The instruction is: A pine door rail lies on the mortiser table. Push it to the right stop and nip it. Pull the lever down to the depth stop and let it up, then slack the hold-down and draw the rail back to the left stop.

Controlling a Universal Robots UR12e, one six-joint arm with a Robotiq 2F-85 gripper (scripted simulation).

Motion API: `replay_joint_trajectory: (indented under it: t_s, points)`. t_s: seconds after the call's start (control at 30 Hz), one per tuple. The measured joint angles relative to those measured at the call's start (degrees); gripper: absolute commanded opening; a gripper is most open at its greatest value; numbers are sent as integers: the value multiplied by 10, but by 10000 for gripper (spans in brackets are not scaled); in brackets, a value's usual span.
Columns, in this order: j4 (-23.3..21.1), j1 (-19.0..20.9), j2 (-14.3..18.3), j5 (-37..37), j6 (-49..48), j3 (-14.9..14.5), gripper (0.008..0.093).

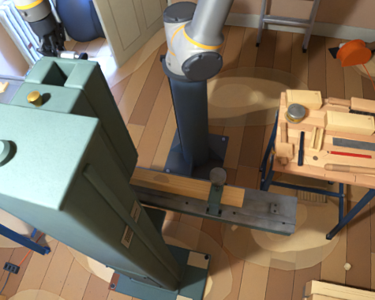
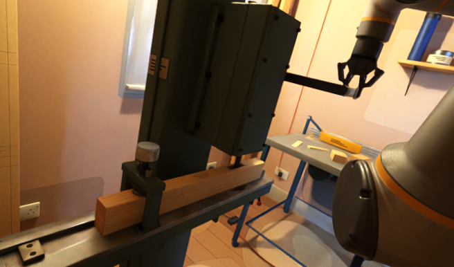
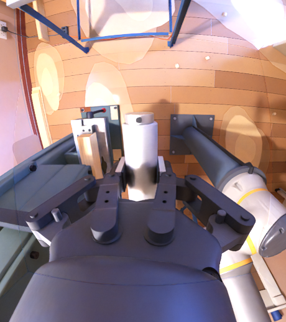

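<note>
The pine door rail [image 2: 180, 191] [image 1: 186, 185] lies along the grey mortiser table [image 1: 224, 207], passing under the hold-down clamp [image 2: 145, 184] [image 1: 216, 189] with its round knob. Its far end sits under the green mortiser head [image 2: 238, 76], and in the wrist camera the rail [image 3: 89, 155] shows far below. The machine's black lever [image 2: 315, 83] sticks out sideways from the head and ends in a pale cylindrical grip [image 3: 139, 152] [image 1: 68, 55]. My gripper [image 2: 353, 91] [image 3: 139, 177] is at the lever's end, closed around that grip.
A workbench [image 1: 334, 142] loaded with wood blocks and tools stands right of the table. A stop plate [image 1: 274, 208] is bolted near the table's right end. The robot's pedestal [image 1: 192, 118] stands behind the table. A second small table [image 2: 311, 149] stands below the lever.
</note>
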Motion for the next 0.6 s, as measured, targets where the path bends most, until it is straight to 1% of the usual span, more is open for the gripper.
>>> replay_joint_trajectory:
  t_s: [0.6]
  points:
    - [-40, 2, 13, 0, 2, 27, 80]
